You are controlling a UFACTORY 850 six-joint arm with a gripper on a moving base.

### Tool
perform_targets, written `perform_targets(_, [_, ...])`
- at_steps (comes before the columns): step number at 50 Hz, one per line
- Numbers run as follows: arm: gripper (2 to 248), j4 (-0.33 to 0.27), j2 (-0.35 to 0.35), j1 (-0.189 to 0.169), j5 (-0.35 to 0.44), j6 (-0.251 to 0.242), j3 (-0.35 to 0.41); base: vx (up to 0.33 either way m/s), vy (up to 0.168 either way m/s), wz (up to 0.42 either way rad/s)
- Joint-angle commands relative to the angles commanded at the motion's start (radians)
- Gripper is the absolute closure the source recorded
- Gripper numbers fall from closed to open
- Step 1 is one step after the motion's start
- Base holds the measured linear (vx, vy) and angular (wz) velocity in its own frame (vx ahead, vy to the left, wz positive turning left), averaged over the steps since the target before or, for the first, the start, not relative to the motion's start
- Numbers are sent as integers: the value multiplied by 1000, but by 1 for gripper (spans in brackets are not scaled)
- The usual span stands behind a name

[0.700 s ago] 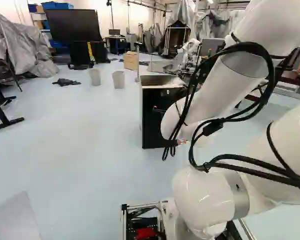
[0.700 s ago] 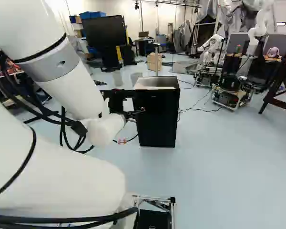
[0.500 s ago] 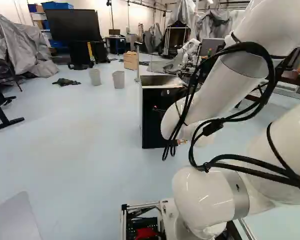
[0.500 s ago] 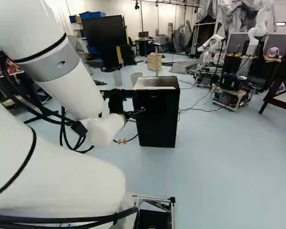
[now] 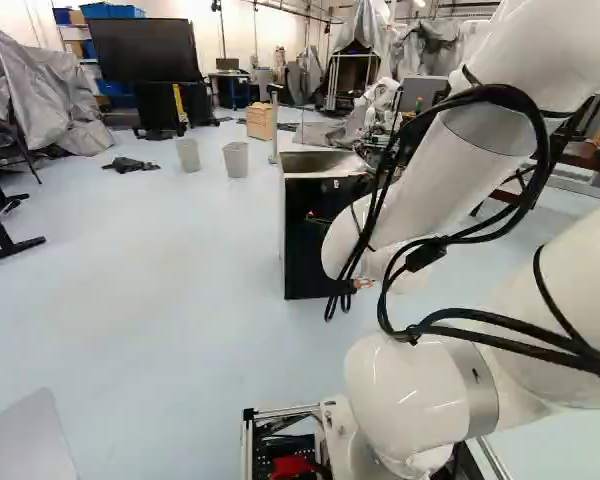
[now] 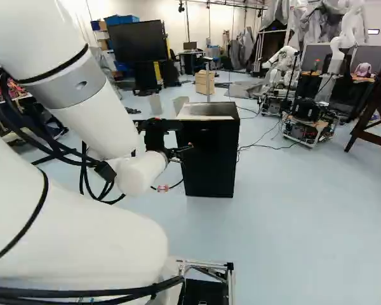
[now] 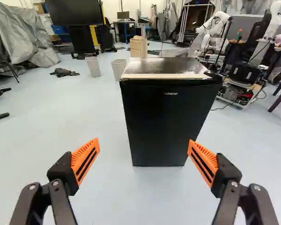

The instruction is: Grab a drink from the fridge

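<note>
Item, one white arm (image 5: pixel 410 185): it rises from the joint at the foot of both base views, bends over to the right of the left base view, and slopes down and forward to the wrist — black cables (image 5: pixel 425 255) looped along it. The pincer (image 6: pixel 183 152) points ahead toward the fridge (image 7: pixel 171 122). In the wrist view we find the pincer's (image 7: pixel 143 157) two fingers spread well apart, orange pads (image 7: pixel 79 158) facing each other.

Item, one small black fridge, upright, door closed, ahead of the pincer and lined up between its fingers — the nearest large object in its way. We cannot well judge the remaining gap, as the arm covers part of the fridge in the left base view.

Farther ahead of the pincer, we list: two pale bins (image 7: pixel 93 67), near each other on the robot's left of the fridge; a wooden box (image 7: pixel 137 47) behind it; a crumpled dark cloth (image 7: pixel 63 72) on the floor (image 7: pixel 93 115), left of the bins; a large dark screen (image 7: pixel 75 11) beyond; grey sheeting (image 7: pixel 16 30), farther left. To the pincer's right, past the fridge, we record another robot (image 7: pixel 213 28) and a wheeled base (image 7: pixel 239 93).
</note>
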Motion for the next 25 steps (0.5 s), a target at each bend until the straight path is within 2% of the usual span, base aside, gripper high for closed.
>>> perform_targets(25, [3, 0, 0, 0, 0, 0, 0, 87, 56, -20])
